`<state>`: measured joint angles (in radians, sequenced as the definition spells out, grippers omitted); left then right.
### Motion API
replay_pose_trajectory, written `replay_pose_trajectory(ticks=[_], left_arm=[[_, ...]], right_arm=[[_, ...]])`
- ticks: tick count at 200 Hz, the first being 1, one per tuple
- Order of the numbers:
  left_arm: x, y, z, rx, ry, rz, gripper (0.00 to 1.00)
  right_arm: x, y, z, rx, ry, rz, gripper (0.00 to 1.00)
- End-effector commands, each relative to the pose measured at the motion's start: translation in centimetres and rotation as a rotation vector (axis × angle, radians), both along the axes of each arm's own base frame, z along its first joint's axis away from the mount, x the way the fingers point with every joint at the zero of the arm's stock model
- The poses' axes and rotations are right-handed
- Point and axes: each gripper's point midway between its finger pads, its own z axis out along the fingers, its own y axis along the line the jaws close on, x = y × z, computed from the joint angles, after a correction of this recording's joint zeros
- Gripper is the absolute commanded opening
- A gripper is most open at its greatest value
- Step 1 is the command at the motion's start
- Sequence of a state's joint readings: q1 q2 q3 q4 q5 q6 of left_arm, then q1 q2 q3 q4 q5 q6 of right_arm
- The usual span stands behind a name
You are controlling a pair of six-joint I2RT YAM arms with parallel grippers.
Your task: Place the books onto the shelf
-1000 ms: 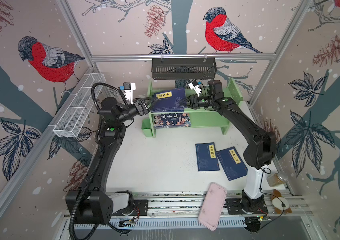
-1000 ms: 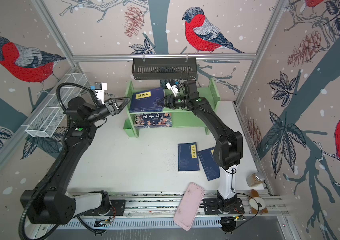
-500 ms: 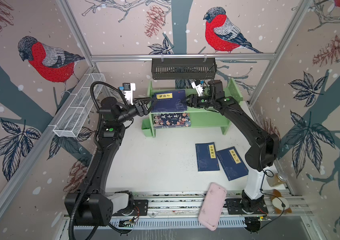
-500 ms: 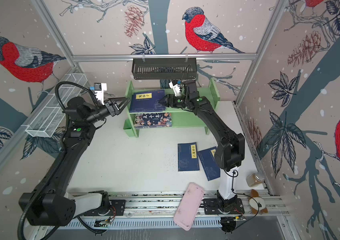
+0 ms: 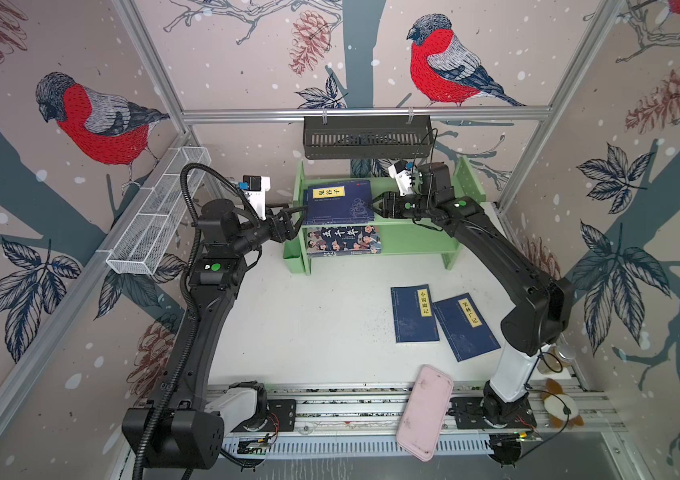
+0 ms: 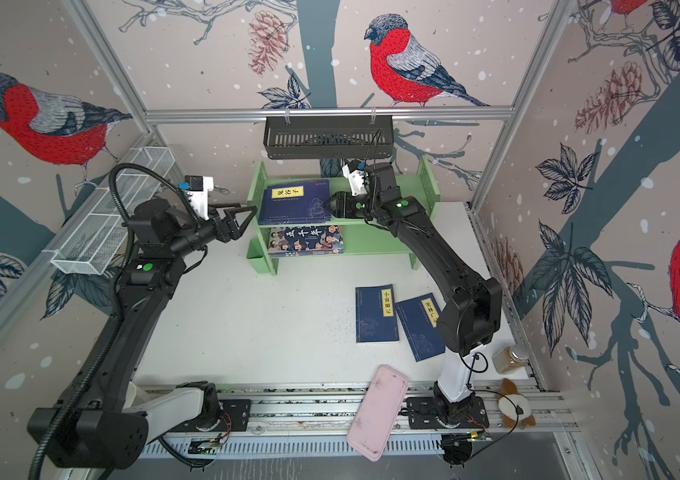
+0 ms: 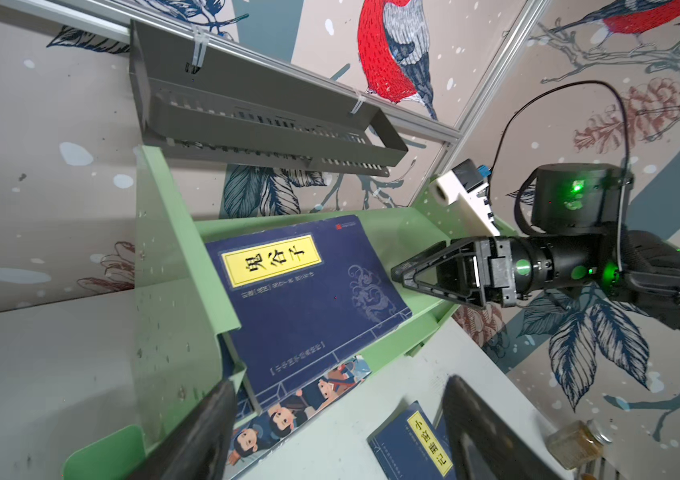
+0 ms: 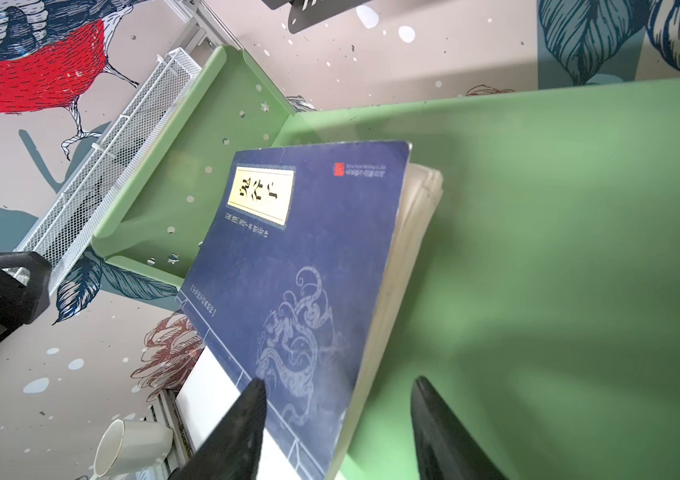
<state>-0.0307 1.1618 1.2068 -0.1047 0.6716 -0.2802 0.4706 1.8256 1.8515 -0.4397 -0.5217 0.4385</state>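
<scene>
Navy book (image 5: 340, 201) lies cover-up at the left end of the top tier of the shelf (image 5: 421, 243), long axis apparently along the tier. The right gripper (image 5: 372, 204) sits just beside its right edge, jaws parted, nothing clamped, while the left gripper (image 5: 293, 217), spread wide and empty, hangs outside the perforated side panel. Matte soft cover, slightly fanned cream pages, smooth painted tier: likely slides under a push; the table books (image 5: 415, 313) lie nearer the right arm.

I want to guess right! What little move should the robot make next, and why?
Probably close the right tool at the shelf: its jaws stand open, the navy book already lies on the top tier, and two navy books lie on the table.
</scene>
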Motion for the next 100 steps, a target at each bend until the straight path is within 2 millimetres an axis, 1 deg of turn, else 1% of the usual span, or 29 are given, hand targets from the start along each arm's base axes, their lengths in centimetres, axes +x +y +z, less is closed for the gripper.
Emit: replay_pose_trajectory(ticks=[1, 31, 75, 100], left_arm=[[0.3, 0.6, -1.1, 0.045, 0.002, 0.038, 0.78], [0.3, 0.5, -1.2, 0.032, 0.004, 0.028, 0.77], [0.3, 0.2, -1.3, 0.017, 0.009, 0.015, 0.76], [0.5, 0.3, -1.7, 0.016, 0.014, 0.023, 0.76]], right_arm=[[0.1, 0.5, 0.4, 0.011, -0.029, 0.02, 0.56], [0.3, 1.1, 0.0, 0.01, -0.017, 0.038, 0.53], [0.0, 1.9, 0.4, 0.017, -0.023, 0.056, 0.49], [0.0, 2.1, 0.5, 0.018, -0.02, 0.058, 0.49]])
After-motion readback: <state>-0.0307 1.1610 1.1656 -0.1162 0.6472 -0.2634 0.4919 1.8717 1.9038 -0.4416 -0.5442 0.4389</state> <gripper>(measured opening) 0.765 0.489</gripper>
